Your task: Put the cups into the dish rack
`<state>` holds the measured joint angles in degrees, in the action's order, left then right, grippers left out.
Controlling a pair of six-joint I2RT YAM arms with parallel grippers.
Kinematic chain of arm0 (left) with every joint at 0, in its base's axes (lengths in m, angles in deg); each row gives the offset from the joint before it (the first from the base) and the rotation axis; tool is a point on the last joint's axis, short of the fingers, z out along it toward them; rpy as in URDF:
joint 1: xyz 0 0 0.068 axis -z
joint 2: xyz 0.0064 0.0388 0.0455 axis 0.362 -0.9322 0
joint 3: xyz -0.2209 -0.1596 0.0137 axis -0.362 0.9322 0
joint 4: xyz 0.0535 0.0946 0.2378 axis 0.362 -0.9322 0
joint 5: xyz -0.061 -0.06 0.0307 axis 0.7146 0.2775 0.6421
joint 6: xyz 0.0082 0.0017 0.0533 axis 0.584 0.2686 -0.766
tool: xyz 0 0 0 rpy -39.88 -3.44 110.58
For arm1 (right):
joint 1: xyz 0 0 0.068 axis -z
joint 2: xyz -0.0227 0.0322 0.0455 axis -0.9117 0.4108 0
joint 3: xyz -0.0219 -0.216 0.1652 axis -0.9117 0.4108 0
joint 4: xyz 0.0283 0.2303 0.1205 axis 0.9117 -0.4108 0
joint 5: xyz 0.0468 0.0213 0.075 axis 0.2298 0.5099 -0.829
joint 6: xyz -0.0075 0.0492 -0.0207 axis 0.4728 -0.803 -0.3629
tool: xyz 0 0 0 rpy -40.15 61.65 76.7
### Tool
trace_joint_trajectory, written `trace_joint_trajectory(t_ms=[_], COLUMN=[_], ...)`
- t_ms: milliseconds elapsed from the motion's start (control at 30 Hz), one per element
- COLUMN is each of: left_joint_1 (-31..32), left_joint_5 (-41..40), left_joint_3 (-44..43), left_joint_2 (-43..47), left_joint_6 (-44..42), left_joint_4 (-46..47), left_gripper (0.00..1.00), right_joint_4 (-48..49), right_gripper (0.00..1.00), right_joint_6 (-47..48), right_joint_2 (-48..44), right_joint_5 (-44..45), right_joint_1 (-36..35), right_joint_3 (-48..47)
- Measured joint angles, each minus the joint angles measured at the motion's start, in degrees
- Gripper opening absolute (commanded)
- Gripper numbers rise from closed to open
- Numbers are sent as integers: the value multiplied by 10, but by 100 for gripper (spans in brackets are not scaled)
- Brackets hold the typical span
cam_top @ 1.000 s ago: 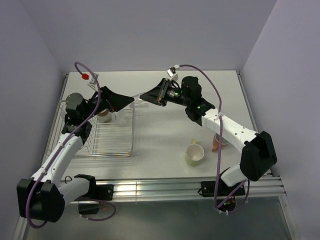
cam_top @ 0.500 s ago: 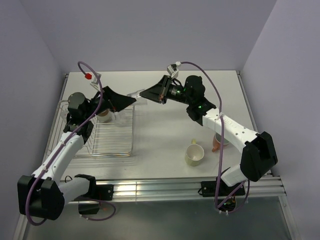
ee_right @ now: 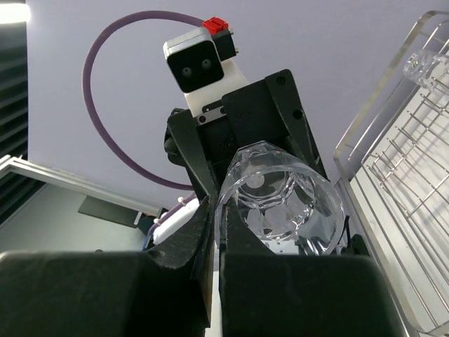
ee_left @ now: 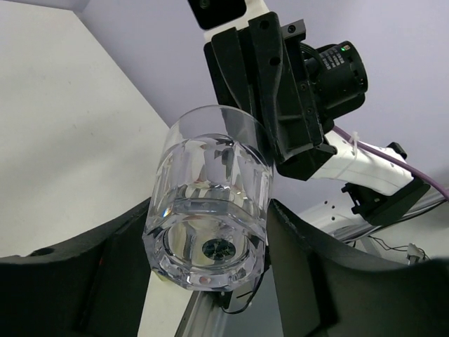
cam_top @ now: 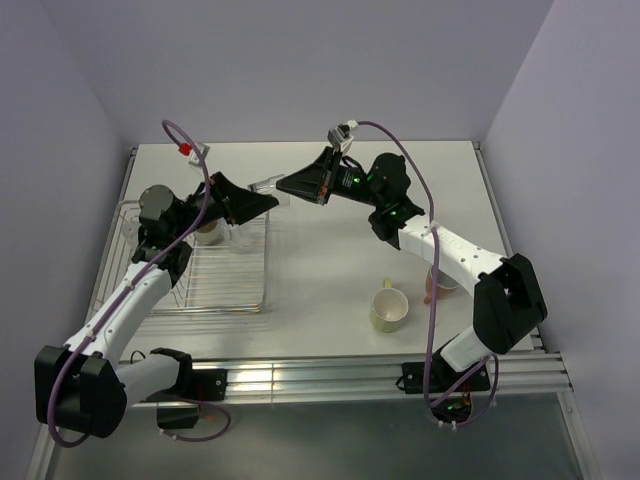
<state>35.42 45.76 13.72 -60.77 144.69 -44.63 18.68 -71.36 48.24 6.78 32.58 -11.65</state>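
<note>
Left gripper (ee_left: 210,235) has narrowed onto the clear tumbler (ee_left: 210,196), seemingly gripping; right gripper (ee_right: 216,210) pinches its rim above the dish rack's (cam_top: 225,270) one-o'clock corner.

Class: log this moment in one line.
stage: handover | clear glass tumbler: midair | left gripper: jaws on base | right gripper: jaws pinching rim

Tumbler (ee_left: 209,165) btwn L gripper (ee_left: 210,214), R gripper (ee_right: 216,214)

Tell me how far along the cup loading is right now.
Done: a brown-and-cream cup sits in the dish rack. In hand: a clear tumbler held in mid-air, right gripper pinching its rim, left gripper closed around its base, apparently a handover. Left: racking that tumbler, then the yellow-green mug and the salmon-orange mug on the table.
</note>
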Motion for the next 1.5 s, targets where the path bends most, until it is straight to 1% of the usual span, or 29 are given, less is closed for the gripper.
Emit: trace_joint_trajectory(t_ms=[200,300,367,467,533,667,767,933,1033,1067,1133,1167,1200,1233,1267,1300,1367,1400,1433,1467,1500], left_joint_1=[2,2,3,3,3,5,6,6,7,7,7,7,7,7,7,7,7,7,7,7,7], left_joint_5=[3,4,4,5,5,8,8,6,7,7,7,7,7,7,7,7,7,7,7,6,7], left_joint_3=[-7,-8,-8,-8,-9,-9,-9,-13,-14,-14,-14,-14,-14,-14,-14,-14,-14,-14,-15,-17,-18], left_joint_2=[0,0,0,0,0,0,0,0,0,1,2,2,2,2,2,2,3,4,5,6,6], left_joint_6=[6,6,6,5,4,3,4,5,6,5,5,5,5,5,5,5,5,5,4,3,2], left_joint_4=[3,2,-3,-9,-13,-21,-25,-31,-34,-35,-36,-36,-36,-36,-36,-37,-40,-41,-45,-49,-52], left_gripper=[59,53,50,49,60,67,69,68,61,56,53,47,44,38,25,17,0,0,0,0,0], right_joint_4=[19,25,29,27,19,-23,-56,-89,-98,-101,-104,-104,-105,-106,-106,-106,-106,-106,-106,-105,-106], right_gripper=[0,0,0,0,0,0,0,0,0,0,0,0,0,0,0,0,4,10,13,21,23], right_joint_6=[-5,-5,-6,-3,5,40,72,106,116,119,122,122,123,123,123,123,123,123,123,124,125], right_joint_2=[0,0,0,0,-2,-18,-32,-44,-48,-49,-50,-50,-51,-51,-51,-51,-51,-51,-51,-51,-51], right_joint_5=[-2,-2,-1,-1,0,3,4,7,11,13,14,14,15,16,16,16,16,16,16,17,19], right_joint_1=[1,1,1,2,2,1,-4,-8,-9,-9,-9,-10,-10,-10,-10,-10,-10,-10,-10,-11,-11], right_joint_3=[2,6,9,11,11,10,10,10,10,10,10,10,10,10,10,10,10,10,10,10,10])
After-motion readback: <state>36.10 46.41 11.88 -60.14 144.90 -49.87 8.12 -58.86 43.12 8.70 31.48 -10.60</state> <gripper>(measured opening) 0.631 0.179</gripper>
